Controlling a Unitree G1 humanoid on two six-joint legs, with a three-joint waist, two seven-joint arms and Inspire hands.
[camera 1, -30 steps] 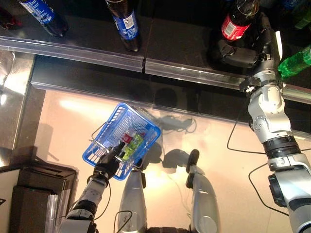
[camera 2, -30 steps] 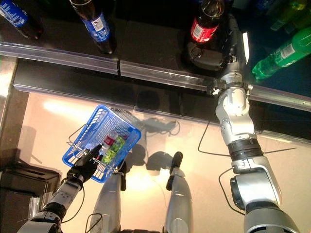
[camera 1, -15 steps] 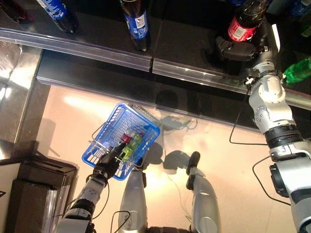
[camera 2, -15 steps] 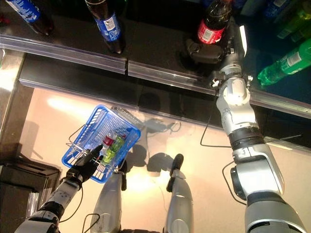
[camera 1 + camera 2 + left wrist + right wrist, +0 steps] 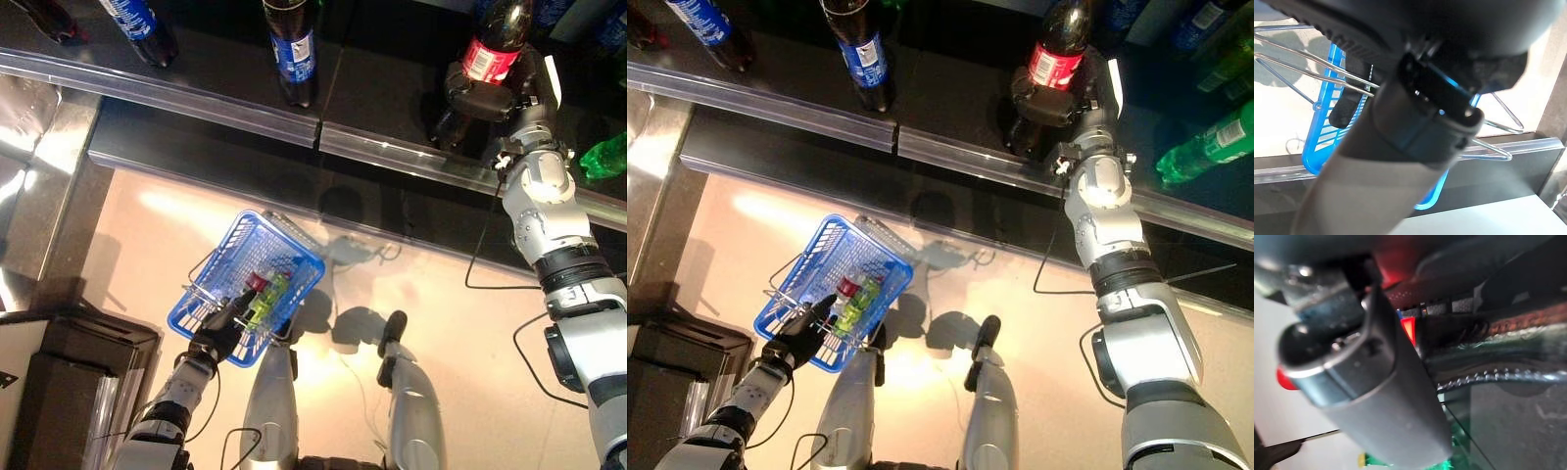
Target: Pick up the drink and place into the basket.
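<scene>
The red-labelled cola bottle (image 5: 1055,61) now sits in the right hand (image 5: 1058,106), whose fingers wrap its lower body above the shelf (image 5: 950,93). The left hand (image 5: 795,338) grips the blue basket's (image 5: 813,284) wire handle.

You are working in a shop, at a drinks aisle. A dark shelf (image 5: 392,93) with a clear plastic front rail (image 5: 196,98) carries spaced soft-drink bottles: blue-labelled colas (image 5: 292,49), a red-labelled cola (image 5: 490,49), a green bottle (image 5: 1205,147). A blue wire-handled shopping basket (image 5: 245,284) hangs above the pale floor (image 5: 441,323).
</scene>
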